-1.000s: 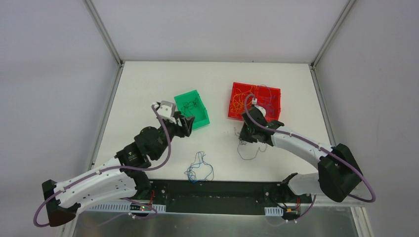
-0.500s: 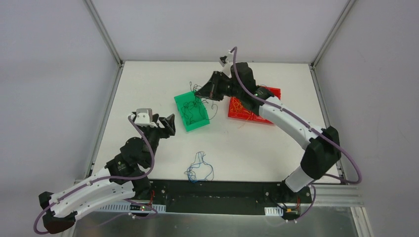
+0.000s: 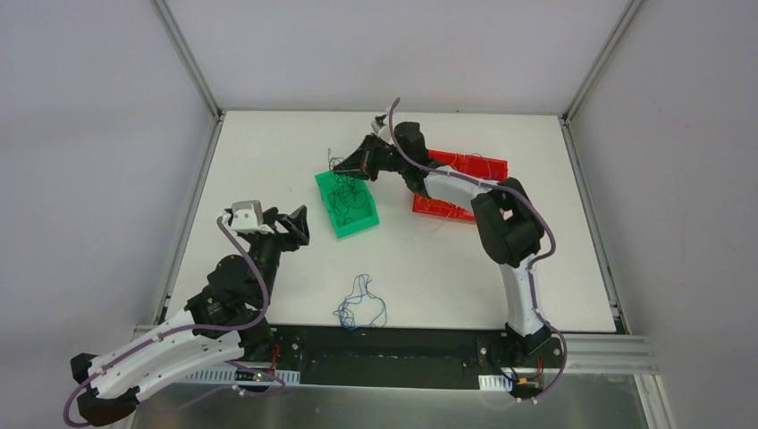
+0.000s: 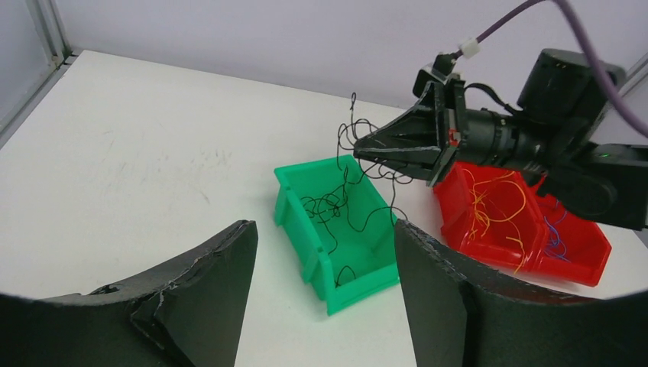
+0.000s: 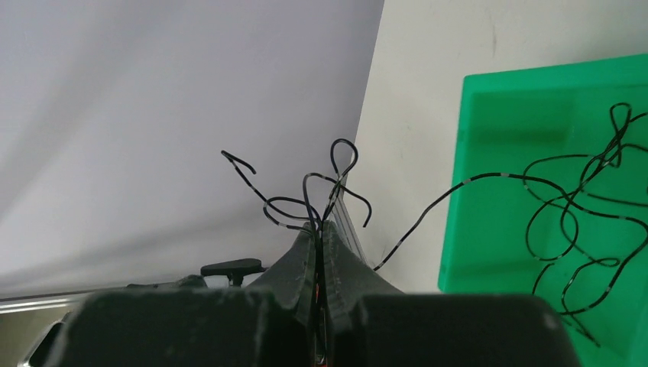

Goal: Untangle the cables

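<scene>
moved over the far end of the green bin (image 4: 294, 202) since before, right gripper (image 5: 319, 229) squeezed tight on black cables (image 5: 306, 200) hanging down into it. pulled back too, left gripper (image 4: 325, 252) wide apart, holding nothing. orange cables (image 4: 497, 210) in the red bin (image 4: 581, 256), blue cables (image 3: 360, 306) loose on the table (image 3: 268, 161).

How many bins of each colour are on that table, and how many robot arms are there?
Green bin: 1
Red bins: 2, side by side
Robot arms: 2
Total: 5
</scene>
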Controlling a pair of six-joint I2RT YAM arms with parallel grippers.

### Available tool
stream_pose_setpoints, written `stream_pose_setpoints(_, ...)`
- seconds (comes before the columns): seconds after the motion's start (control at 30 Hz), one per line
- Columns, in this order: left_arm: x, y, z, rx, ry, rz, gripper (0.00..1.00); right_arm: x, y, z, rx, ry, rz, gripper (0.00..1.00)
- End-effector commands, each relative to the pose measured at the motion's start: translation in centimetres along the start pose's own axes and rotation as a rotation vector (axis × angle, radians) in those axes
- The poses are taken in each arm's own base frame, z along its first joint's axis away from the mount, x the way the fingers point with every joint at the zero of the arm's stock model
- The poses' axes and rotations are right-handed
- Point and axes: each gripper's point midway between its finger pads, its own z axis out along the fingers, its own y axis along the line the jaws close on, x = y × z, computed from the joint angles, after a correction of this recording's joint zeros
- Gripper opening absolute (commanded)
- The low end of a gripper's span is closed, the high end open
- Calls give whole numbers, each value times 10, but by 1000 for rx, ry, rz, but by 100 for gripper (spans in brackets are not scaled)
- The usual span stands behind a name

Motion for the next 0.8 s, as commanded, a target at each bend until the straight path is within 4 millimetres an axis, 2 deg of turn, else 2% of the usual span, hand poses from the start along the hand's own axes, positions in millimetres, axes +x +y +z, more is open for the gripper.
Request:
stream_pose_setpoints(0.0, -3, -1, 2, -8, -15, 8, 68, -15, 20, 2, -190, -3, -36, 0)
stream_pose_setpoints(0.17, -3, -4, 3, 3, -7, 15, 67, -15, -28, 7, -113, -10, -39, 0)
stream_pose_setpoints(0.33, -3, -5, 3, 14, -9, 8, 68, -8, -81, 4, 113, -27, -99, 0)
stream_pose_setpoints(0.47, -3, -7, 3, 19, -8, 11, 68, -2, -116, 2, 234, -12, -109, 0)
stream_pose_setpoints(0.53, -2, -7, 3, 20, -5, 15, 68, 0, -136, -2, 348, -20, -141, 0)
stream_pose_setpoints(0.6, -1, -8, 4, 19, -3, 18, 68, 1, -149, -5, 449, -26, -190, 0)
stream_pose_setpoints(0.77, 0, -9, 5, 19, 0, 26, 68, 8, -153, -4, 661, -14, -342, 0)
